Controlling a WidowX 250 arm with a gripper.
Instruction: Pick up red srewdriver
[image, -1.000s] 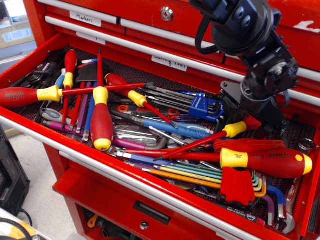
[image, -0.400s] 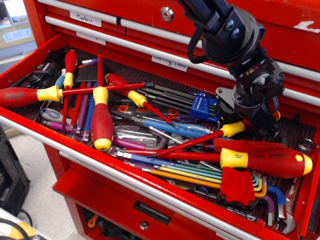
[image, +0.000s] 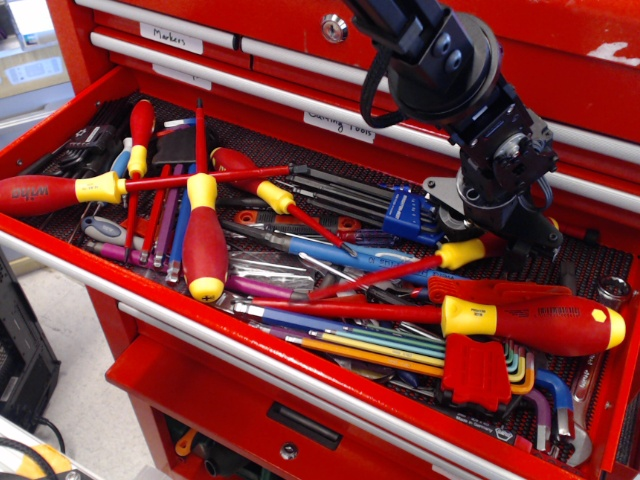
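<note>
The red srewdriver (image: 400, 272) lies at the right of the open drawer, across other tools. Its yellow collar (image: 462, 253) and long thin red shaft show, and the shaft points left and down to a small tip. Most of its slim red handle is hidden under my gripper (image: 500, 243). The black gripper comes down from above and its fingers sit around the handle, still open. The fingertips themselves are largely hidden by the wrist.
A fat red-handled screwdriver (image: 535, 322) with a yellow end dot lies just in front. A similar slim red one with lettering (image: 45, 192) lies far left, and a stubby red handle (image: 204, 240) is at left. Blue hex keys (image: 405, 212) and a red key holder (image: 475, 372) are close by. The closed drawers (image: 250, 60) rise behind.
My gripper has moved down and slightly left. The red srewdriver has shifted with it: its collar moved left and its shaft tip rose.
</note>
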